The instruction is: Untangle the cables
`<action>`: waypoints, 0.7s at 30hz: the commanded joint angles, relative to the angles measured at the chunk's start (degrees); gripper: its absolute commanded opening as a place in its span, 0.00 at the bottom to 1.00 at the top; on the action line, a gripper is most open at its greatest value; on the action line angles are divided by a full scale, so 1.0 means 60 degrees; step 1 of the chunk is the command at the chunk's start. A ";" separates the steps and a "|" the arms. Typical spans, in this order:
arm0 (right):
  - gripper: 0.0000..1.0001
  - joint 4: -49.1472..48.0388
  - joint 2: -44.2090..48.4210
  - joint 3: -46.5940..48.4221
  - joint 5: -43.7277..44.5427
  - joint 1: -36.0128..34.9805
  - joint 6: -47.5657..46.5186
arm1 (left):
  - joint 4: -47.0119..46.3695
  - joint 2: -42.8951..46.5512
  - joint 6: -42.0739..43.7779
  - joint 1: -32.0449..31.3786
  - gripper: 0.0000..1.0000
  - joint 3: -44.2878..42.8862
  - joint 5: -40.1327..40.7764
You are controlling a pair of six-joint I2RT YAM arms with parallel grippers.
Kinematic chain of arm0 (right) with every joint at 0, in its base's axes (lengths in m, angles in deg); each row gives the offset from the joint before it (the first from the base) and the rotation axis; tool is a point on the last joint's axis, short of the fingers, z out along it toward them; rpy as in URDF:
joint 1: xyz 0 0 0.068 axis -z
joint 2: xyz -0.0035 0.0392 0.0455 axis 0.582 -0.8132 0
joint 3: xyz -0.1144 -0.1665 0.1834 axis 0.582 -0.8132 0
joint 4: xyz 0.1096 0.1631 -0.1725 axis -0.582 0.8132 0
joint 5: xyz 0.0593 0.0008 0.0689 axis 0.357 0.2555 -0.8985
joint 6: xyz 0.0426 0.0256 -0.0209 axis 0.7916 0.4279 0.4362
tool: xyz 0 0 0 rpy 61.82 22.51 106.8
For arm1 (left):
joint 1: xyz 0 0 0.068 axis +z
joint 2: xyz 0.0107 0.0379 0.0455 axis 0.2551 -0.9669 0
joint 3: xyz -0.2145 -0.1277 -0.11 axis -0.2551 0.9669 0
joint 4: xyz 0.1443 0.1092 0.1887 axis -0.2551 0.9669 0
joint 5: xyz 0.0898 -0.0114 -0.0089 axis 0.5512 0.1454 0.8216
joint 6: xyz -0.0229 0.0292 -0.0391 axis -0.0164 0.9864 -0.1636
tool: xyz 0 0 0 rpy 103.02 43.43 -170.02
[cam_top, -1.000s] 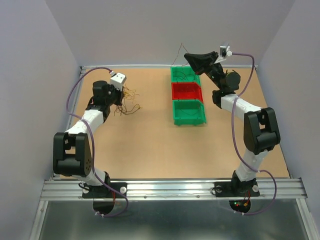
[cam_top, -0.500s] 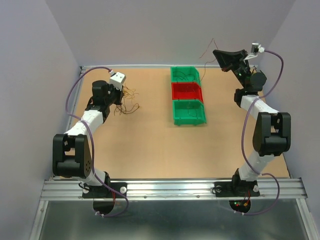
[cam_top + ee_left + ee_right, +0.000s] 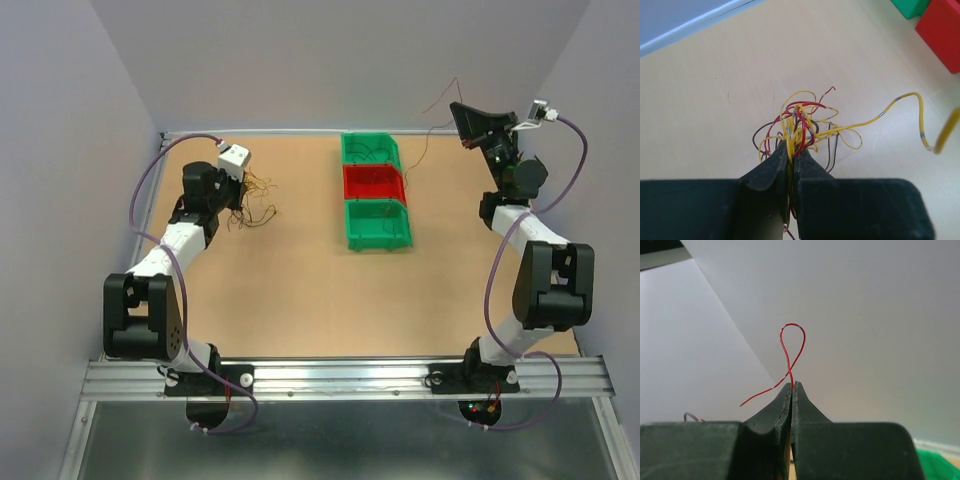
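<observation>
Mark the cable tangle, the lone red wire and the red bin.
cable tangle (image 3: 797, 125), left wrist view, centre of the knot.
red wire (image 3: 792, 324), right wrist view, top of its loop.
red bin (image 3: 398, 187), top external view, its right-hand wall.

My left gripper (image 3: 791, 147) is over the far left part of the table (image 3: 300, 290). The tangle of cables (image 3: 797, 125) lies on the table just before its tips and is pinched between them. The three bins (image 3: 374, 184) stand one behind another near the far edge, to the right of the tangle and well apart from it. My right gripper (image 3: 791, 386) hangs high to the right of the bins, with a single wire (image 3: 792, 347) pinched between its tips.
</observation>
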 commanded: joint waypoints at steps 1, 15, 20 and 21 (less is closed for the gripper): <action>0.01 -0.3325 -0.0381 0.2475 0.0032 0.0036 0.1267 | -0.0491 0.0661 0.0024 -0.0111 0.15 0.0219 -0.0198; 0.01 0.0719 -0.2986 0.7984 -0.0421 -0.0477 0.1488 | -0.0331 0.0514 0.0098 -0.0434 0.15 0.0175 0.0050; 0.01 0.0749 -0.3825 0.8545 -0.0451 -0.0842 0.1403 | -0.0331 0.0587 0.0097 -0.0449 0.15 0.0175 0.0196; 0.01 0.1068 -0.3928 0.8559 -0.0407 -0.1162 0.0864 | -0.0331 0.0588 0.0112 -0.0449 0.16 0.0190 0.0211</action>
